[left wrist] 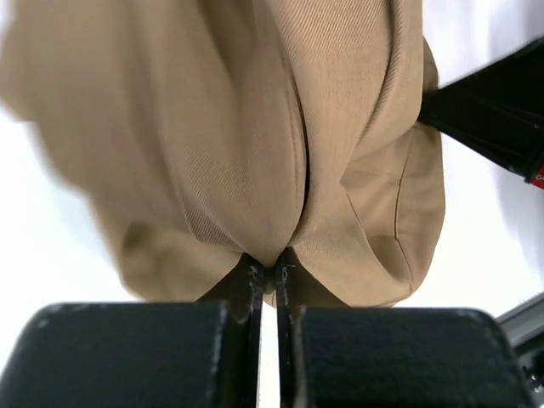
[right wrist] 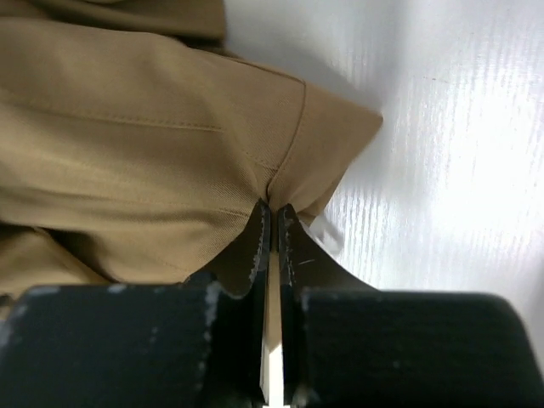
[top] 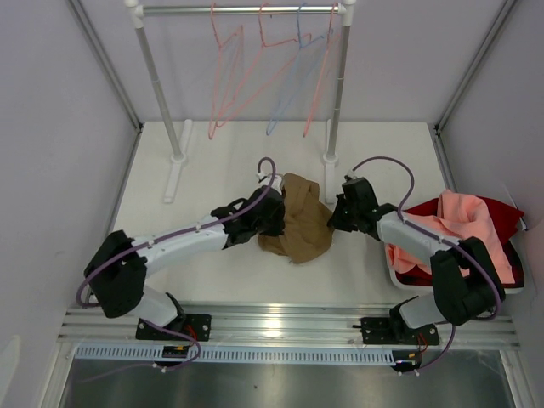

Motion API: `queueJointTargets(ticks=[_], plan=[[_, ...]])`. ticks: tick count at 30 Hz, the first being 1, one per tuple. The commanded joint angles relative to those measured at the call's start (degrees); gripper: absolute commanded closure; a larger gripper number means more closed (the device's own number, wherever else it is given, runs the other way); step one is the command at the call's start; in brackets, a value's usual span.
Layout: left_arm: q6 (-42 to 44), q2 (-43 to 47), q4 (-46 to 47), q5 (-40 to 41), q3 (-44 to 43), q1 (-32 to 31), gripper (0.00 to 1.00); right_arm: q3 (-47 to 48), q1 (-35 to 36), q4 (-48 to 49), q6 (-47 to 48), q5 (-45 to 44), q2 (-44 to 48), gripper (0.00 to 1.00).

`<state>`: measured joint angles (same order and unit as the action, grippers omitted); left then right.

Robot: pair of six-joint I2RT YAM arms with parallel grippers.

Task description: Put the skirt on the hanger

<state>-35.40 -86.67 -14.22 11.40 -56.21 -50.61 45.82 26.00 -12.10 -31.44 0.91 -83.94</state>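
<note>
left gripper (left wrist: pixel 266 274): jaws pinching a fold on the left side of the skirt (top: pixel 299 223) | right gripper (right wrist: pixel 272 212): jaws pinching the skirt's right corner | skirt: bunched mid-table between both grippers | salmon-pink cloth (top: pixel 463 217): heaped at right | hanger (top: pixel 228 76): on the far rail (top: pixel 238 9), well apart from skirt

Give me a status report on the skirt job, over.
Left end effector shut on skirt. Right end effector shut on its other edge. Skirt bunched on table; hanger on rack, bare. Nothing seen between them.
</note>
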Motion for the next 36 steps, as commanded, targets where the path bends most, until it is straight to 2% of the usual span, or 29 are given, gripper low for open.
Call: queueJointTargets(ticks=[1,7,12,15,19,22,24,26,29,30,32,36], plan=[[3.75,7.82,-3.61,0.47,-3.55,1.83,1.0,4.18,-0.34,-3.89,0.85,-0.2,6.5,1.0],[7.61,15.3,-13.28,0.73,-9.26,3.06,1.0,12.96,0.72,-12.85,3.49,-3.19,16.43,1.0],[9.47,19.25,-19.87,-0.06,-15.68,3.06,1.0,21.05,7.11,-20.66,6.83,-9.77,21.88,1.0],[10.35,20.4,-24.09,-0.15,-19.11,3.06,1.0,26.85,11.95,-24.36,8.93,-15.48,22.94,1.0],[11.31,22.16,-29.62,-0.85,-25.86,2.97,1.0,34.23,15.74,-28.76,11.04,-20.06,23.03,1.0],[10.62,22.86,-31.39,-0.94,-27.37,3.15,1.0,39.16,16.89,-31.05,12.54,-21.74,22.25,1.0],[10.26,22.78,-32.27,-1.29,-26.16,4.89,1.0,40.22,16.8,-31.41,13.33,-21.65,20.4,1.0],[8.86,22.25,-32.19,-5.93,-21.88,7.97,1.0,39.7,16.89,-31.23,13.43,-21.3,17.52,1.0],[7.45,22.95,-26.75,-14.62,-16.5,14.12,1.0,35.23,16.98,-27.83,12.55,-18.67,14.17,1.0],[7.01,22.87,-23.52,-16.83,-11.09,17.27,1.0,33.65,17.07,-27.02,12.2,-17.88,13.29,1.0],[5.52,22.25,-20.69,-22.44,-6.23,20.1,1.0,29.51,16.98,-24.22,11.41,-15.51,10.92,1.0],[3.67,18.05,-13.22,-27.91,1.53,25.2,0.98,23.62,17.15,-17.45,9.74,-8.74,2.76,1.0]])
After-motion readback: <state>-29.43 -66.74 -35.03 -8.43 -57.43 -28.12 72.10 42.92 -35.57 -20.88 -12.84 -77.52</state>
